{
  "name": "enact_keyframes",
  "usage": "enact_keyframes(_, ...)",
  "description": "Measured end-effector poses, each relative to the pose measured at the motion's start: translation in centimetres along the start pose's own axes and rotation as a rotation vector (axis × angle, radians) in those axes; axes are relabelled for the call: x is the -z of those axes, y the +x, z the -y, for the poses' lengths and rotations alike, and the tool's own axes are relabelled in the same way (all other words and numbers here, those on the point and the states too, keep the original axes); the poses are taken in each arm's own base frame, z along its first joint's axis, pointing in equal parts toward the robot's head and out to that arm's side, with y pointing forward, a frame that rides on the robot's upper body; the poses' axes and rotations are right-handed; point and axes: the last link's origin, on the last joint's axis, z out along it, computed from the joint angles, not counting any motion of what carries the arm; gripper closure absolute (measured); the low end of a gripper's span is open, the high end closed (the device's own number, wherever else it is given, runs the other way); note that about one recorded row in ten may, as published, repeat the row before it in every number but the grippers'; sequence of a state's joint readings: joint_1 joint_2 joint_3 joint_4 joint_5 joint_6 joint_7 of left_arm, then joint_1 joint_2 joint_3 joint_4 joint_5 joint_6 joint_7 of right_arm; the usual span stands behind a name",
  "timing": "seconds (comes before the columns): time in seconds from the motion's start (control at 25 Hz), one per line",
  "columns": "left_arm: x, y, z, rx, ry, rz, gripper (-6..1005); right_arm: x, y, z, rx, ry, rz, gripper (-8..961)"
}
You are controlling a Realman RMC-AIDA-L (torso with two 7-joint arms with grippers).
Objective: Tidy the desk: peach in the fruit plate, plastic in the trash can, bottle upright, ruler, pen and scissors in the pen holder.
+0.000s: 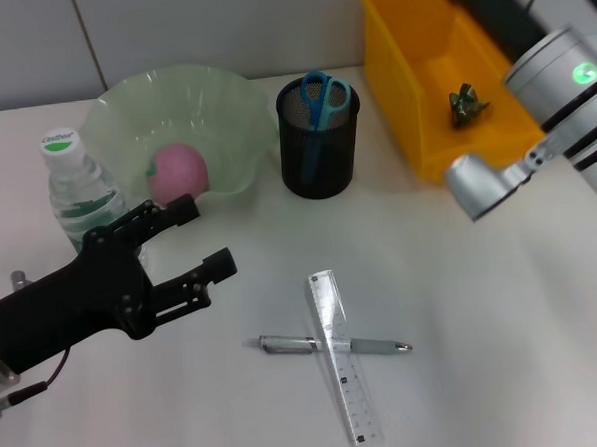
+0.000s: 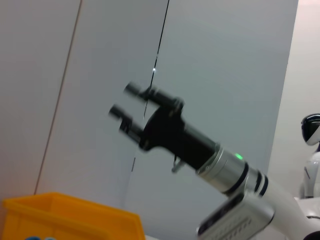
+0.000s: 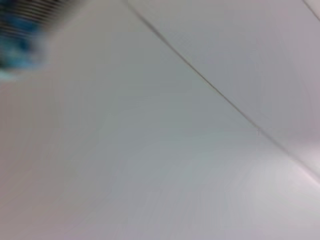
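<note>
The pink peach (image 1: 179, 173) lies in the pale green fruit plate (image 1: 227, 97). The bottle (image 1: 76, 190) stands upright at the left. Blue scissors (image 1: 322, 95) stand in the black mesh pen holder (image 1: 318, 157). Crumpled green plastic (image 1: 467, 107) lies in the yellow bin (image 1: 397, 98). A clear ruler (image 1: 343, 366) lies across a silver pen (image 1: 380, 346) on the table in front. My left gripper (image 1: 204, 238) is open and empty, raised beside the bottle and in front of the plate. My right gripper (image 2: 124, 100) is open and empty, raised high above the yellow bin (image 2: 70, 215).
My right arm (image 1: 557, 100) reaches over the bin's right side at the back right. The white table (image 1: 484, 314) has bare room to the right of the ruler. A grey wall stands behind the table.
</note>
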State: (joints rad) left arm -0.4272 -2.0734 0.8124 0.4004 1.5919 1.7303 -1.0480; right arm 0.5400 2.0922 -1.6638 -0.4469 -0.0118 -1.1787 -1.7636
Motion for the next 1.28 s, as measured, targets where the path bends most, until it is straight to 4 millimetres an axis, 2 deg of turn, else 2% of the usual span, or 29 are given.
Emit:
enact_keyframes(0.12, -0.2, 0.0, 0.1, 0.005, 0.000, -0.006, 187, -0.4, 0.5, 1.9, -0.226, 0.105, -0.123, 451)
enact_keyframes(0.16, -0.2, 0.0, 0.1, 0.005, 0.001, -0.006, 187, -0.6, 0.7, 3.3, -0.427, 0.177, -0.201, 451)
enact_keyframes(0.2, -0.2, 0.0, 0.1, 0.005, 0.001, -0.006, 188, -0.6, 0.7, 3.3, -0.427, 0.177, -0.201, 451)
enact_keyframes(0.28, -0.3, 0.1, 0.1, 0.003, 0.000, -0.006, 188, -0.7, 1.2, 4.1, -0.627, 0.233, -0.265, 451)
enact_keyframes(0.32, -0.3, 0.1, 0.1, 0.003, 0.000, -0.006, 189, -0.7, 1.4, 4.4, -0.742, 0.265, -0.280, 451)
enact_keyframes(0.36, -0.4, 0.2, 0.2, 0.001, -0.003, -0.006, 189, -0.5, 1.6, 4.8, -0.969, 0.318, -0.293, 451)
enact_keyframes(0.4, -0.5, 0.3, 0.2, -0.002, -0.006, -0.007, 189, -0.5, 1.6, 4.9, -1.076, 0.340, -0.296, 394)
enact_keyframes(0.44, -0.5, 0.3, 0.2, -0.004, -0.009, -0.008, 190, -0.5, 1.6, 4.9, -1.076, 0.340, -0.296, 337)
enact_keyframes(0.48, -0.6, 0.4, 0.3, -0.009, -0.011, -0.008, 190, -0.5, 1.3, 5.1, -1.200, 0.358, -0.292, 280)
enact_keyframes(0.56, -0.6, 0.5, 0.3, -0.023, -0.014, -0.008, 191, -0.6, -0.2, 5.1, -1.534, 0.350, -0.248, 258)
enact_keyframes(0.6, -0.6, 0.6, 0.4, -0.030, -0.015, -0.008, 191, -0.6, -0.2, 5.1, -1.534, 0.350, -0.248, 248)
enact_keyframes(0.72, -0.5, 1.0, 0.6, -0.051, -0.016, -0.005, 192, -0.2, -2.1, 5.0, -1.854, 0.272, -0.187, 226)
enact_keyframes(0.76, -0.2, 1.3, 0.8, -0.069, -0.013, 0.000, 193, 0.3, -3.3, 4.9, -2.024, 0.198, -0.132, 226)
enact_keyframes(0.8, -0.2, 1.3, 0.8, -0.069, -0.013, 0.000, 193, 0.3, -3.3, 4.9, -2.024, 0.198, -0.132, 226)
enact_keyframes(0.92, 0.1, 1.5, 0.9, -0.081, -0.001, 0.005, 194, 1.9, -4.2, 5.1, -2.199, 0.090, -0.021, 226)
enact_keyframes(0.96, 0.3, 1.5, 1.0, -0.082, 0.009, 0.002, 194, 3.3, -4.0, 5.1, -2.278, 0.004, 0.066, 226)
enact_keyframes(1.0, 0.3, 1.5, 1.0, -0.082, 0.009, 0.002, 195, 3.3, -4.0, 5.1, -2.278, 0.004, 0.066, 226)
enact_keyframes(1.12, 0.6, 1.6, 1.1, -0.083, 0.022, -0.003, 196, 5.4, -3.2, 4.7, -2.373, -0.143, 0.177, 226)
enact_keyframes(1.16, 0.6, 1.6, 1.1, -0.084, 0.027, -0.006, 196, 6.9, -2.4, 4.3, -2.435, -0.258, 0.241, 226)
enact_keyframes(1.24, 0.7, 1.6, 1.1, -0.083, 0.028, -0.006, 197, 7.5, -1.9, 4.1, -2.468, -0.313, 0.269, 226)
enact_keyframes(1.28, 0.7, 1.6, 1.1, -0.083, 0.029, -0.006, 197, 8.9, -0.9, 3.5, -2.518, -0.432, 0.293, 227)
